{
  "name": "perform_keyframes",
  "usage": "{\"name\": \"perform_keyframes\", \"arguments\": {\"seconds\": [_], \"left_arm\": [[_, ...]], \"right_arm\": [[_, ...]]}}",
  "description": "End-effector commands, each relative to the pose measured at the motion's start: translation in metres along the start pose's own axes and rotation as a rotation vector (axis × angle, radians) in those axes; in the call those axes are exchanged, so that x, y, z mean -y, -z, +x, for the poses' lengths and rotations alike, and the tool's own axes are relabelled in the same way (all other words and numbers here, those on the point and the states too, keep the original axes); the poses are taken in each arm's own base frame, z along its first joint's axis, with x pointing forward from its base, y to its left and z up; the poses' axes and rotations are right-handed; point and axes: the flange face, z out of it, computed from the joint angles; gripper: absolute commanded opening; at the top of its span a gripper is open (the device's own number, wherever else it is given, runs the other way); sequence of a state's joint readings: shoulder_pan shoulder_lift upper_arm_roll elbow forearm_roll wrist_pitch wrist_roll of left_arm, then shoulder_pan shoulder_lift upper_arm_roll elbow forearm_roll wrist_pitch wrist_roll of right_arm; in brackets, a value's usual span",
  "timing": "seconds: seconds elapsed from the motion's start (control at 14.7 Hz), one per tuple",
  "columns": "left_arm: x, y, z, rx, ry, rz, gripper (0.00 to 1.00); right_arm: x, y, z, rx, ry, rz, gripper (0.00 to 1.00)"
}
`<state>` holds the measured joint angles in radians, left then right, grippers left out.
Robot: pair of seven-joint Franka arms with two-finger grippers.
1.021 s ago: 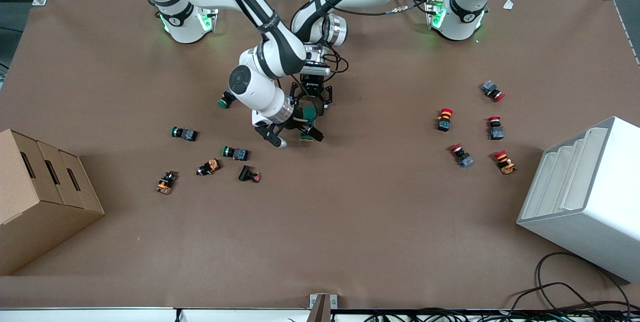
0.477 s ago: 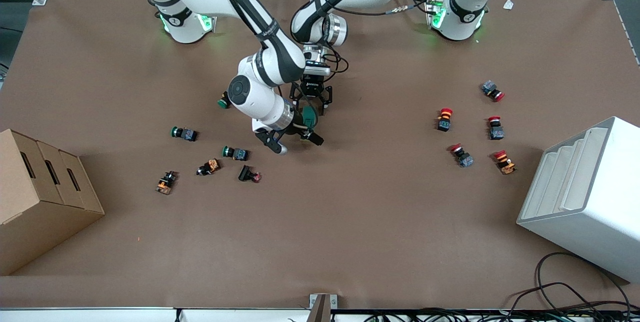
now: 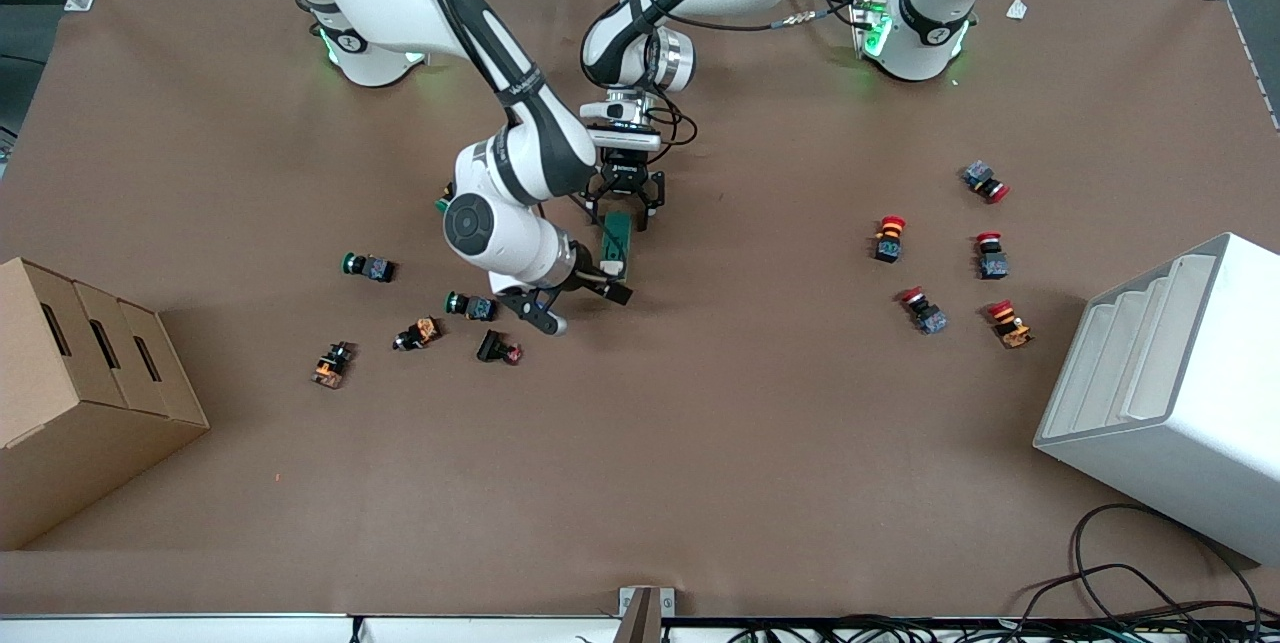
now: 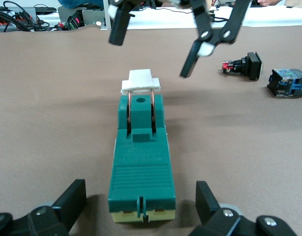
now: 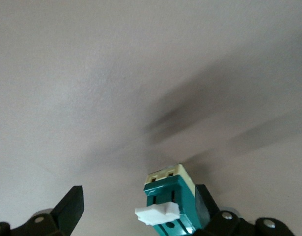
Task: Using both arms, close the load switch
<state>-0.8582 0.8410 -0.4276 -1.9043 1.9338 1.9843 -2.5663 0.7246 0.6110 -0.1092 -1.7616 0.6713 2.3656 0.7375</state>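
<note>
- Brown cardboard box: rests at the right arm's end of the brown paper-covered surface.
- Loose group of small green-capped and orange-bodied push buttons: lies on the surface between the box and the 2 end effectors.
- Right end effector: positioned low over the surface at the cream-white lever end of the load switch. Fingers are spread apart and grip nothing; in the right wrist view, 1 finger sits just beside the switch body.
- Load switch, a dark green oblong plastic block with a cream-white lever piece: lies flat on the surface between the 2 end effectors, lever end nearer the front camera.
- Left end effector: positioned over the other end of the load switch. Fingers are spread, 1 on each side of the green body, not touching it.
- 5 red-capped push buttons: scattered toward the left arm's end.
- White stepped plastic housing: stands beside them.
</note>
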Motion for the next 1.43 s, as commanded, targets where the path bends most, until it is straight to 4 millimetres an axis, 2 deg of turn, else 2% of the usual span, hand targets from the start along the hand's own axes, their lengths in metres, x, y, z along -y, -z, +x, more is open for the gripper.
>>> {"name": "perform_keyframes", "arguments": {"seconds": [0.0, 0.14, 0.2, 0.34, 0.61, 0.68, 0.82, 0.95, 1.16, 1.36], "left_arm": [[0.013, 0.006, -0.037, 0.073, -0.002, 0.011, 0.99], [0.013, 0.006, -0.037, 0.074, -0.003, 0.011, 0.99], [0.013, 0.006, -0.037, 0.074, -0.003, 0.011, 0.99], [0.013, 0.006, -0.037, 0.073, -0.004, 0.01, 0.99], [0.014, 0.006, -0.038, 0.075, -0.006, 0.011, 0.99], [0.014, 0.006, -0.038, 0.075, -0.006, 0.011, 0.99], [0.014, 0.006, -0.038, 0.075, -0.006, 0.011, 0.99], [0.014, 0.006, -0.038, 0.075, -0.006, 0.011, 0.99], [0.014, 0.006, -0.038, 0.075, -0.007, 0.011, 0.99], [0.014, 0.006, -0.04, 0.077, -0.009, 0.012, 0.99]], "right_arm": [[0.004, 0.02, 0.013, 0.011, 0.024, -0.052, 1.0], [-0.006, 0.038, 0.031, -0.004, 0.048, -0.118, 1.0], [-0.011, 0.062, 0.039, -0.033, 0.095, -0.157, 1.0], [-0.032, 0.112, 0.067, -0.061, 0.204, -0.233, 1.0], [-0.099, 0.22, 0.128, -0.048, 0.326, -0.268, 1.0], [-0.115, 0.244, 0.138, -0.057, 0.342, -0.28, 1.0], [-0.143, 0.289, 0.153, -0.097, 0.363, -0.309, 1.0], [-0.173, 0.344, 0.168, -0.169, 0.36, -0.329, 1.0], [-0.186, 0.404, 0.173, -0.17, 0.42, -0.35, 1.0], [-0.195, 0.447, 0.171, -0.151, 0.431, -0.374, 1.0]]}}
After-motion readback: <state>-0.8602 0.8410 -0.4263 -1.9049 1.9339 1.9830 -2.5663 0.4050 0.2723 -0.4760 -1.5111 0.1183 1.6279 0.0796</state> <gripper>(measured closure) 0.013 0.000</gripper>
